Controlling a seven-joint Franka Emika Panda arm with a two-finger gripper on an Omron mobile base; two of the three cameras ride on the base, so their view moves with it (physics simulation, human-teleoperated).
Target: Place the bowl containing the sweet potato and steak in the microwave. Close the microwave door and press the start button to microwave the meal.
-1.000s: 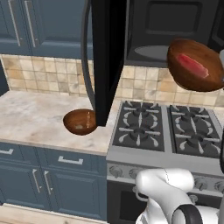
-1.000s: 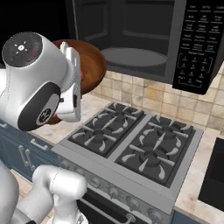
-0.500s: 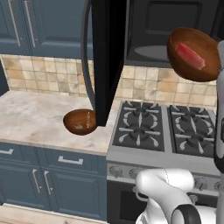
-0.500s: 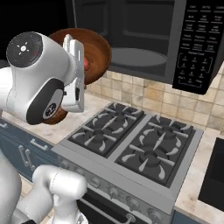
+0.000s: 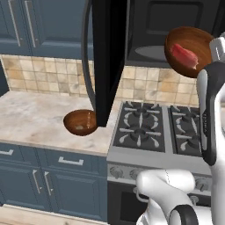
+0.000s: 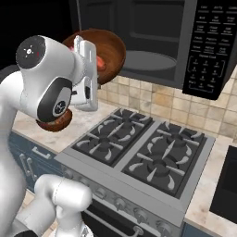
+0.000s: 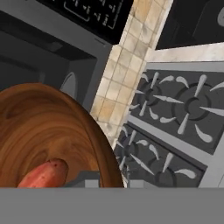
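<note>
Bowl [image 5: 190, 48] dark reddish-brown wood, tilted (steak [image 5: 184, 54] inside), rim clamped by tool [image 6: 92, 69].

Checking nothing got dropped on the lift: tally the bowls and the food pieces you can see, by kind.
Wooden bowls: 2, the held bowl and the empty bowl on the counter
Steak: 1
Sweet potato: 1
Total: 4
</note>
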